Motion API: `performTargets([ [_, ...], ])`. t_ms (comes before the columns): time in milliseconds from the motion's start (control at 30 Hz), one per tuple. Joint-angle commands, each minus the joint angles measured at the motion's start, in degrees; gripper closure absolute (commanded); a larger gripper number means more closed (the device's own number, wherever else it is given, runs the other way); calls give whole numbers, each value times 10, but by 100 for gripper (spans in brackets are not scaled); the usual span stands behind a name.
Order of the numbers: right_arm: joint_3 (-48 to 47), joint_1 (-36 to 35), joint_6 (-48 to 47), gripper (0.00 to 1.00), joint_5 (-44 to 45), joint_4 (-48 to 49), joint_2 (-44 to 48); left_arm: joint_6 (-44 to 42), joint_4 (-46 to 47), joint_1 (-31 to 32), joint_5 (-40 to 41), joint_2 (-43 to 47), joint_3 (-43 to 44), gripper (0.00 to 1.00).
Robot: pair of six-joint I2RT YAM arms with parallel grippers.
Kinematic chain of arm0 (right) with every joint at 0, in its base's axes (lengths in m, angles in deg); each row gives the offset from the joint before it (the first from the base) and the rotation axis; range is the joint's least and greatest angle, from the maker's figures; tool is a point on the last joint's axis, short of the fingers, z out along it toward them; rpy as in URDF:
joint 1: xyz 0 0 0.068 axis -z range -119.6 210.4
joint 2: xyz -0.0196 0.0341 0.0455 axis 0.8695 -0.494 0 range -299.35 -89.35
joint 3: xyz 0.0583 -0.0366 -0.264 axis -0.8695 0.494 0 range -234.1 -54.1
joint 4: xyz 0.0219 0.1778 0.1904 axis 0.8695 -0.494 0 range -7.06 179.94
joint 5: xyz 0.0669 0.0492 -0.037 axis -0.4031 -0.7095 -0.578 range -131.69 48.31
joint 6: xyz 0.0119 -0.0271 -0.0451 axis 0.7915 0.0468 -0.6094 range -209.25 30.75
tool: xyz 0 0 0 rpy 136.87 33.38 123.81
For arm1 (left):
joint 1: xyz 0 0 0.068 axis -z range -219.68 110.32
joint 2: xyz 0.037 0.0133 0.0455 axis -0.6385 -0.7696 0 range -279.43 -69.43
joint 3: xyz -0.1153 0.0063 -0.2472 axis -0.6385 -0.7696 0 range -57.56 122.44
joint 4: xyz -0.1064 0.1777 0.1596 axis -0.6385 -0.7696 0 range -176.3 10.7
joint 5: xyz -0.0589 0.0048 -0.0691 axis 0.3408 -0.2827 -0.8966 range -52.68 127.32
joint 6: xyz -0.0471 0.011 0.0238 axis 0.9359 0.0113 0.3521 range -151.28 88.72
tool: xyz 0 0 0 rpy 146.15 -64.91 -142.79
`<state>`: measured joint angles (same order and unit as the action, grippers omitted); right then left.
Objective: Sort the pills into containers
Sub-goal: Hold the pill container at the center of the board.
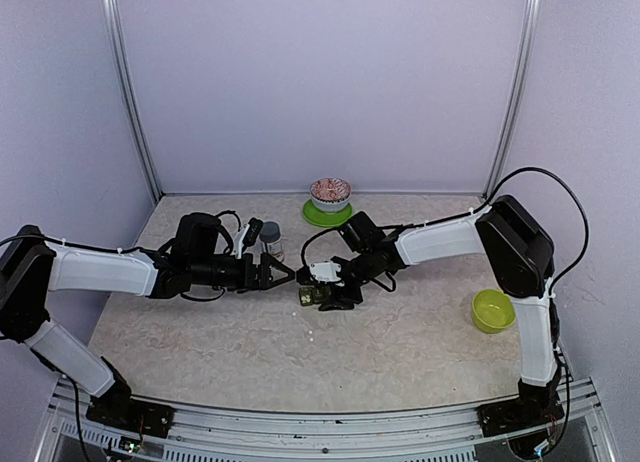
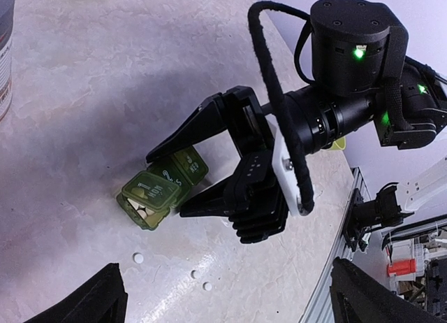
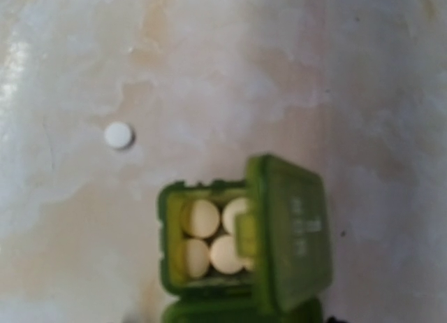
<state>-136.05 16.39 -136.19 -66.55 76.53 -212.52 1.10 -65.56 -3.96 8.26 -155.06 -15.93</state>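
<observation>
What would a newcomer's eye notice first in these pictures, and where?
The dark green pill organizer at the middle of the table, with the right gripper, jaws either side of it. One compartment is open and shows round white pills; a loose pill lies beside it. The left gripper hovers open just left.

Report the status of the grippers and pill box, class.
Left gripper open, empty; right gripper open, jaws astride pill box. One compartment open, pills inside. Loose pills on table; nothing blocking.
</observation>
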Motion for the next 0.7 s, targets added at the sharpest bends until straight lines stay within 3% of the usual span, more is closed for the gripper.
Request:
performTargets([
  [0, 6, 10, 6, 40, -8, 8, -7, 3, 22, -3, -11, 2, -8, 1],
  [667, 4, 18, 34, 58, -58, 7, -3, 4, 30, -3, -20, -3, -8, 1],
])
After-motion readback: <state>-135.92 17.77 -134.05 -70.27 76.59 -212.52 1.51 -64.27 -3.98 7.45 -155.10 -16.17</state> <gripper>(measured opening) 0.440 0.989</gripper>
